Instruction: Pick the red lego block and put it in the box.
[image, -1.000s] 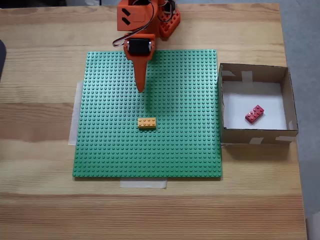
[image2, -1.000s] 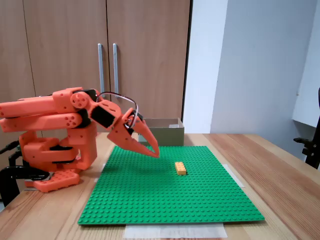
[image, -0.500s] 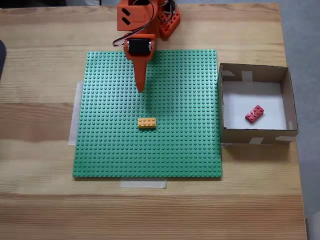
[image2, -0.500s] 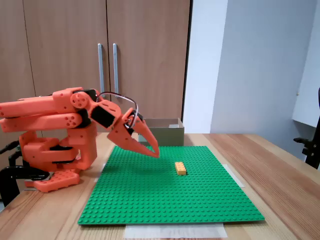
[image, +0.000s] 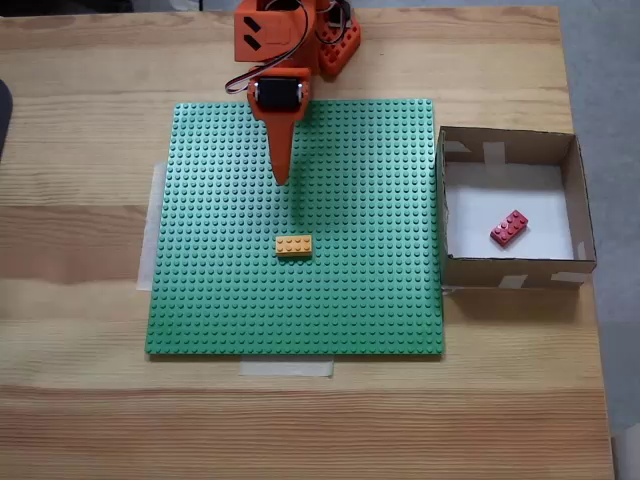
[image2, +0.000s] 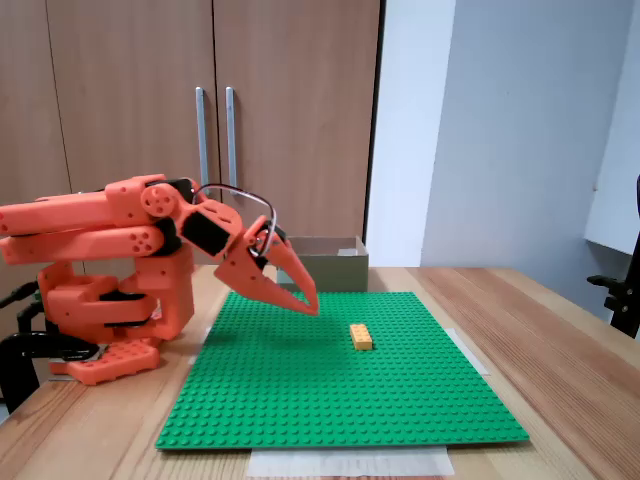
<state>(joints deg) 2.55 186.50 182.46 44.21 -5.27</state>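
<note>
The red lego block (image: 509, 228) lies tilted on the white floor of the brown cardboard box (image: 442, 215), right of the green baseplate in the top-down fixed view. In the side fixed view the box (image2: 325, 264) stands behind the plate and its inside is hidden. My orange gripper (image: 281, 178) is shut with nothing in it. It hovers low over the plate's upper middle, far from the box; in the side fixed view the gripper (image2: 310, 304) points down toward the plate.
A yellow-orange brick (image: 293, 246) sits near the middle of the green baseplate (image: 220, 290), also seen as the brick (image2: 360, 336) on the baseplate (image2: 300, 400). The arm's orange base (image2: 100, 300) stands at the plate's far side. Wooden tabletop surrounds the plate.
</note>
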